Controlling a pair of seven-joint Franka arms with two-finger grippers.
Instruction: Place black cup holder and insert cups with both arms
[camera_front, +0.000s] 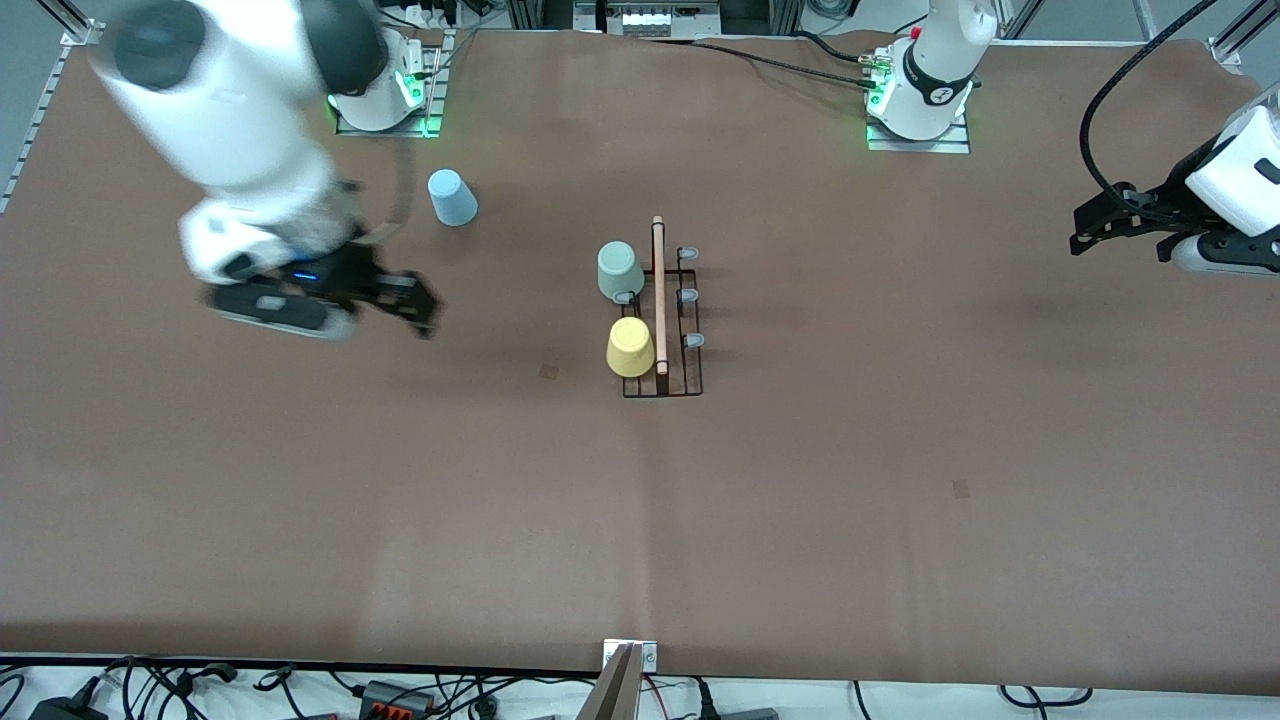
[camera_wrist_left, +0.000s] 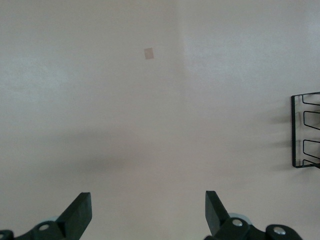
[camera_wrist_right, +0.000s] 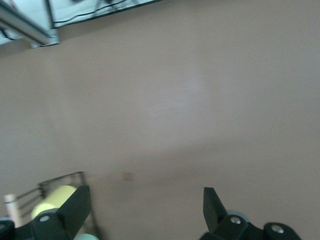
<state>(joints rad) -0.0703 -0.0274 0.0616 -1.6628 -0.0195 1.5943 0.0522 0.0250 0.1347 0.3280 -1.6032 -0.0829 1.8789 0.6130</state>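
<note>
The black cup holder (camera_front: 689, 373) stands mid-table with its wooden handle on top. A mint green cup (camera_front: 620, 271) and a yellow cup (camera_front: 630, 347) sit upside down on its prongs, on the side toward the right arm's end. Three prongs on the other side are bare. A light blue cup (camera_front: 452, 197) stands upside down on the table near the right arm's base. My right gripper (camera_front: 415, 303) is open and empty, above the table between the blue cup and the holder. Its wrist view shows the gripper (camera_wrist_right: 145, 197) and the yellow cup (camera_wrist_right: 52, 200). My left gripper (camera_front: 1085, 228) is open and empty at the left arm's end; in its wrist view (camera_wrist_left: 148, 200) the holder's edge (camera_wrist_left: 293, 131) shows.
The brown table mat (camera_front: 800, 500) has small square marks, one (camera_front: 549, 371) near the holder and one (camera_front: 961, 488) toward the left arm's end. Cables and a bracket (camera_front: 628, 660) lie along the table edge nearest the front camera.
</note>
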